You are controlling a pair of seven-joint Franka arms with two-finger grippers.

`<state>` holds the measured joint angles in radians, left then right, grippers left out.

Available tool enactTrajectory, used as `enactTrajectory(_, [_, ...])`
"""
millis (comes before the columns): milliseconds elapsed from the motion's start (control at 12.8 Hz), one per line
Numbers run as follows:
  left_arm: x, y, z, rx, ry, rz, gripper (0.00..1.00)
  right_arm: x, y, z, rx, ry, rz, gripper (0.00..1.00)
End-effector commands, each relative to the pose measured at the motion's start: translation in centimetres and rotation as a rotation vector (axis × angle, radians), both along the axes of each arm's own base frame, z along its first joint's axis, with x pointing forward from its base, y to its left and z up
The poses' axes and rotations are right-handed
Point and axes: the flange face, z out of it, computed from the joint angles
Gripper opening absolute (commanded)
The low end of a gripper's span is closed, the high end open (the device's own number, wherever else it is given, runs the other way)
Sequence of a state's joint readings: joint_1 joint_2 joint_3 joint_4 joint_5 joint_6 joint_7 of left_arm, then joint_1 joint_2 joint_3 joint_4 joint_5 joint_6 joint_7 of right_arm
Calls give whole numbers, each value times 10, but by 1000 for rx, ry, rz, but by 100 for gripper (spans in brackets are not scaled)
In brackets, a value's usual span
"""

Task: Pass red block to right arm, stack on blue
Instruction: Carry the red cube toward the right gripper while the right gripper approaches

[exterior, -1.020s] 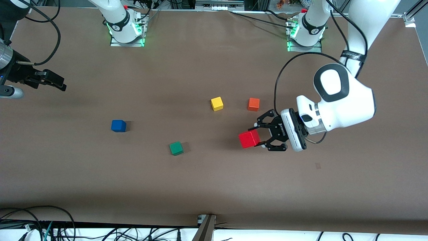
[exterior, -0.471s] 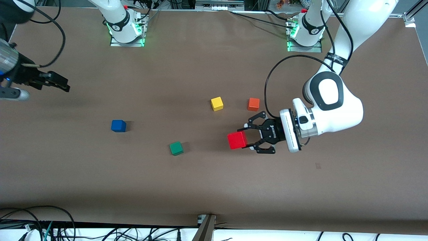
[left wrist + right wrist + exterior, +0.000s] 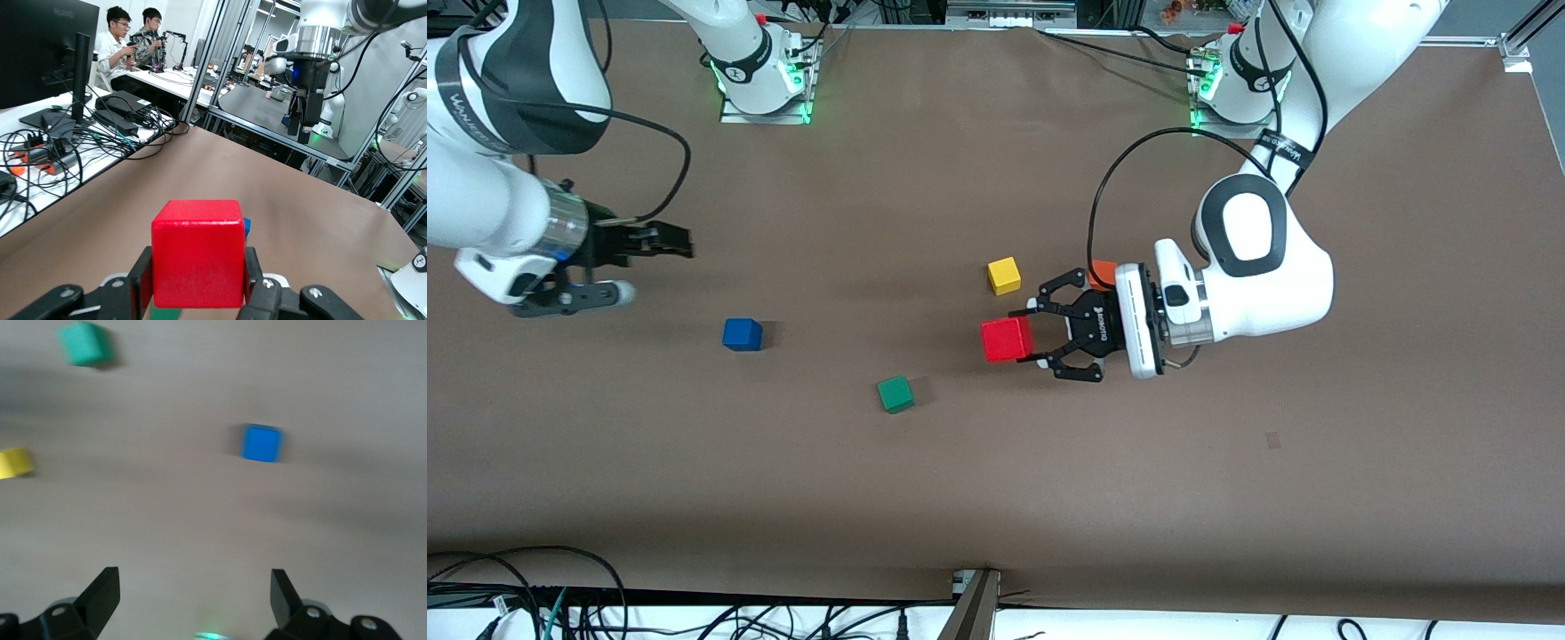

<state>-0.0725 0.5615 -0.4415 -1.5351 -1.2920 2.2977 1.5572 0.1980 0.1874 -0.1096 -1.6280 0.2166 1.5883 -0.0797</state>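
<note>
My left gripper [image 3: 1024, 342] is shut on the red block [image 3: 1007, 340] and holds it in the air over the table's middle, close to the yellow cube [image 3: 1004, 275]. In the left wrist view the red block [image 3: 197, 261] fills the space between the black fingers [image 3: 140, 277]. The blue cube [image 3: 742, 334] sits on the table toward the right arm's end and shows in the right wrist view [image 3: 261, 443]. My right gripper [image 3: 679, 241] is open and empty, over the table beside the blue cube, fingers [image 3: 103, 588] wide apart.
A green cube [image 3: 895, 393] lies nearer the front camera, between the blue cube and the red block. An orange cube [image 3: 1103, 269] is partly hidden by the left gripper's linkage. The brown table [image 3: 996, 480] is bare toward the front camera.
My left gripper has carried the red block toward the right arm's end, past the orange cube. My right arm has swung in from the table's edge toward the blue cube.
</note>
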Motion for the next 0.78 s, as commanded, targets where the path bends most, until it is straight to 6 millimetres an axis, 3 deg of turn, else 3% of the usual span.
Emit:
enactTrajectory(0, [0,-10,4,-34,-25,-10,0,1,9,22,233,2,-37,100])
enactTrajectory(157, [-2,-12,6,-50,-17,-11,0,5,15,24,401,22,-99,100])
enactTrajectory(392, [-5,-22,8,-73,-7,-18,0,24,15,10,692,104,-266,100])
enactTrajectory(706, [-5,-24,13,-80,-12,-20,0,57,29,-32,1030,196,-429,100])
